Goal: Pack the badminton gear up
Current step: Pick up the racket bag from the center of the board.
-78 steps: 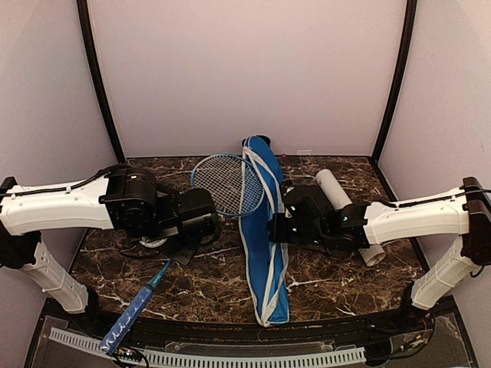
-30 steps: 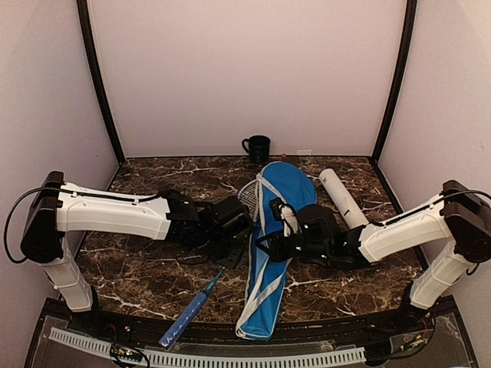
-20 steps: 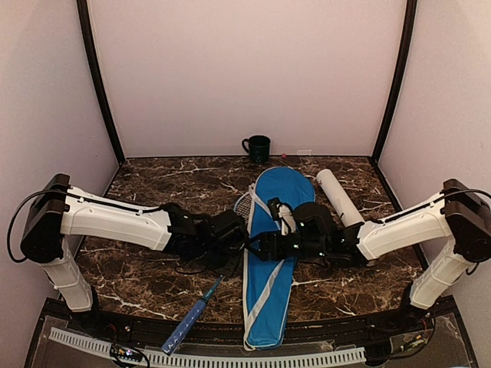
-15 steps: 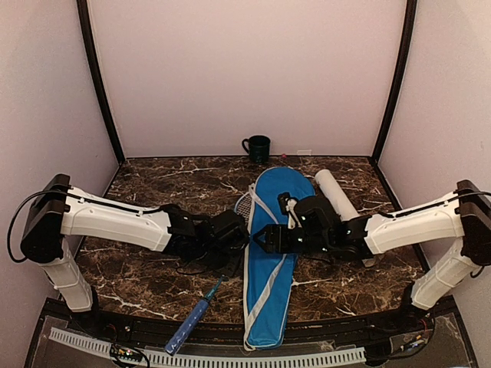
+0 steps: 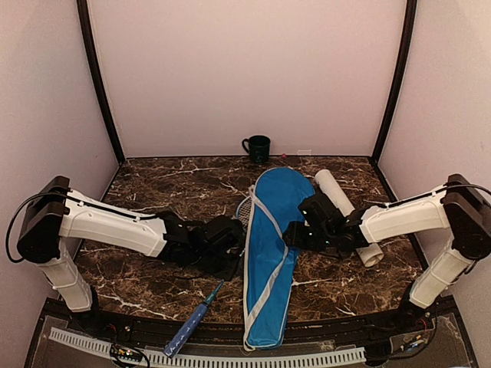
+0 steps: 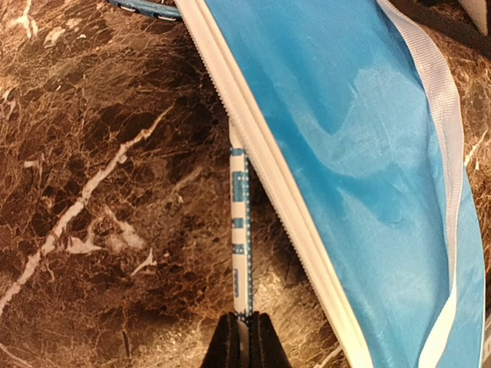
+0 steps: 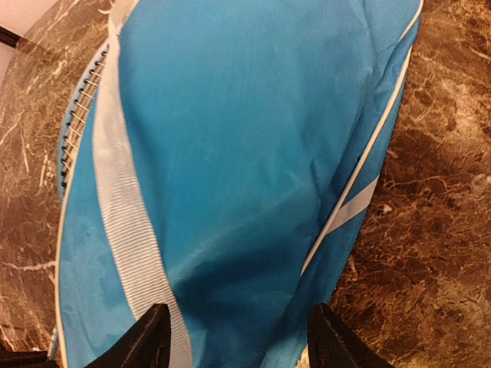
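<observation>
The blue cover (image 5: 270, 253) lies flat along the middle of the table, over most of a racket. Only a bit of the racket's strung head (image 5: 244, 207) shows at the cover's left edge, and its blue handle (image 5: 189, 328) points to the near edge. My left gripper (image 5: 229, 264) is shut on the thin racket shaft (image 6: 238, 230) just beside the cover's zipped edge (image 6: 276, 192). My right gripper (image 7: 242, 345) hangs open over the cover (image 7: 230, 153), with nothing between its fingers. The white tube (image 5: 344, 211) lies to the right, behind the right arm.
A dark green mug (image 5: 257, 147) stands at the back wall, behind the cover's wide end. The right arm (image 5: 399, 218) crosses over the tube. Dark frame posts rise at the back corners.
My right gripper has opened, let go of the cover and drawn back to the right. The cover has dropped flat over the racket head. My left gripper stays shut on the shaft.
</observation>
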`<control>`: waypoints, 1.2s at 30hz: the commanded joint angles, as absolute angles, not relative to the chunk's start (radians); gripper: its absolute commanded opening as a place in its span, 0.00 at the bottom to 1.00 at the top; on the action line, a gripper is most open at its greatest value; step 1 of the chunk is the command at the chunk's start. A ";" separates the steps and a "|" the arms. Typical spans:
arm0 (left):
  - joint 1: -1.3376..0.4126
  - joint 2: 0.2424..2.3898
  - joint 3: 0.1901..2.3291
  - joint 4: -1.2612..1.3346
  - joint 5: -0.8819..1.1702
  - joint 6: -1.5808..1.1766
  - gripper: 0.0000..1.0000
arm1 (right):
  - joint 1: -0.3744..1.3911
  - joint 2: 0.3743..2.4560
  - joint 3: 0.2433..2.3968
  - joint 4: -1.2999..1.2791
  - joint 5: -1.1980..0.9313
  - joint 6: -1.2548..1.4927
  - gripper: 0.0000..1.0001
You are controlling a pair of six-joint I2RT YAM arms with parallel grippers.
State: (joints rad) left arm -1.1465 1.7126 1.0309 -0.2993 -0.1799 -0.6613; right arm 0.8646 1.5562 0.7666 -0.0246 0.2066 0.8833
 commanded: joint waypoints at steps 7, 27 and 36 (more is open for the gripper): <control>-1.124 1.623 0.962 -0.136 -0.071 -0.571 0.00 | 0.854 1.685 0.777 0.057 0.156 0.860 0.36; -1.035 1.625 0.887 0.114 0.068 -0.451 0.00 | 0.853 1.681 0.671 0.414 -0.155 0.641 0.00; -1.009 1.619 0.844 0.177 0.119 -0.446 0.00 | 0.853 1.680 0.662 0.469 -0.242 0.586 0.00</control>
State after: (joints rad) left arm -1.0004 1.6783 0.8459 0.0475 0.0502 -0.5007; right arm 0.8440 1.6852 0.6689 0.3462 -0.1379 0.6247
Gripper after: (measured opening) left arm 0.044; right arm 0.009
